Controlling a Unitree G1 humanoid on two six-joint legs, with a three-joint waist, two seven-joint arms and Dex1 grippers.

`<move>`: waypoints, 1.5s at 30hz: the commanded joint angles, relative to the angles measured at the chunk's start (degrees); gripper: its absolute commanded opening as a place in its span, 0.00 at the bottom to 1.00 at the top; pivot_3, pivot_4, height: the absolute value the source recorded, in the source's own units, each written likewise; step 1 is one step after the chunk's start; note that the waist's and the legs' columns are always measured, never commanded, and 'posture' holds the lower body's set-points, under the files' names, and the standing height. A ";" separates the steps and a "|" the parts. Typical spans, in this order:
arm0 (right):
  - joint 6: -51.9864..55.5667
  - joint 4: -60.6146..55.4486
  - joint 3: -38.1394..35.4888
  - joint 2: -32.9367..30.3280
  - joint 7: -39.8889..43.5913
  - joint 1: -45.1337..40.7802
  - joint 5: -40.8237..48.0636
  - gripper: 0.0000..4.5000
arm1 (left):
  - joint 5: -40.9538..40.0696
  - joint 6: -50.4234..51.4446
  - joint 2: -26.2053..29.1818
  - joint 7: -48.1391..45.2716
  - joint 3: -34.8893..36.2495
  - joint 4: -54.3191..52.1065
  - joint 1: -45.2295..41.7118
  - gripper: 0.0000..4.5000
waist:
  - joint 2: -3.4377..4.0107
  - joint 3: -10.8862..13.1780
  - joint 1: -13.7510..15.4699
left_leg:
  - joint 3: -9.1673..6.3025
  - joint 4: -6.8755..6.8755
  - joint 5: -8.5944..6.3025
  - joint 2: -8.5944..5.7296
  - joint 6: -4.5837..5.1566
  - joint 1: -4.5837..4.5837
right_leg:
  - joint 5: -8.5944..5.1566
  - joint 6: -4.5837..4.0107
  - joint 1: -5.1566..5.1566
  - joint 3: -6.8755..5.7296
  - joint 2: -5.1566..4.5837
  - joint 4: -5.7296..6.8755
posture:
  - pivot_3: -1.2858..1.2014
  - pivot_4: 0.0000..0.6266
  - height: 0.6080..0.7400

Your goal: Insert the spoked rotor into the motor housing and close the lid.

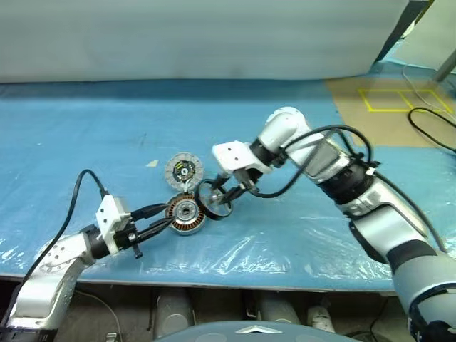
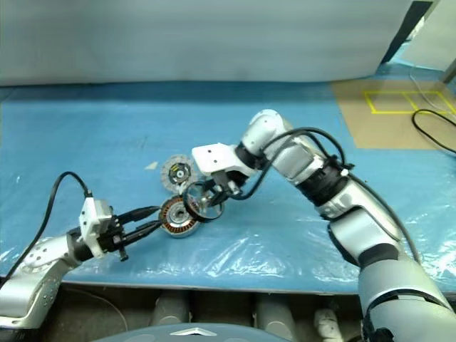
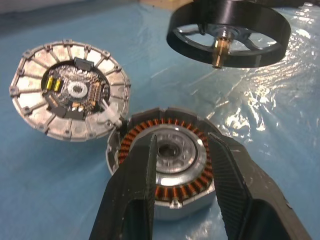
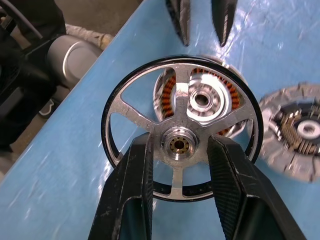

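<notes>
Two grippers work close together on the blue plastic-covered table point(image 1: 85, 128). The right gripper point(image 4: 176, 170) is clamped on the spoked rotor point(image 4: 180, 145), its fingers pressing either side of the hub, and holds the wheel in the air just above and beside the motor housing point(image 3: 165, 165). The housing sits on the table with its copper windings exposed. The left gripper point(image 3: 180, 172) has its fingers parted at the edge of the housing; contact cannot be told. The lid point(image 3: 67, 97) lies swung open beside the housing, segmented face and circuit board up, joined at the rim. A black cable point(image 1: 431, 121) lies on the far brown floor patch.
</notes>
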 commanded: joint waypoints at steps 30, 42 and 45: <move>-15.95 24.51 1.55 15.91 -0.34 -5.50 -12.65 0.28 | 1.54 -1.70 -1.63 3.76 2.94 -6.09 8.26 0.38 | -0.03 0.04 0.02 | 0.00 -0.05 -0.01 0.04 0.00 -0.09 | -0.01 -0.02 -0.04 -0.05 -0.02 -0.10 | 0.52 0.24 1.00; -15.14 19.75 2.89 15.59 1.17 -2.23 -14.16 0.28 | 1.90 -1.79 -1.81 3.92 2.26 -5.70 7.70 0.38 | -0.03 0.04 0.03 | 0.00 -0.05 -0.02 0.04 0.00 -0.05 | -0.01 -0.02 -0.01 -0.05 -0.02 -0.11 | 0.52 0.24 1.00; -15.08 18.88 3.05 15.43 1.60 -1.69 -14.57 0.28 | 2.02 -1.79 -2.04 4.08 1.94 -5.76 7.57 0.38 | -0.03 0.04 0.03 | 0.00 -0.05 -0.02 0.04 0.00 -0.06 | -0.01 -0.02 0.00 -0.05 -0.02 -0.13 | 0.52 0.24 1.00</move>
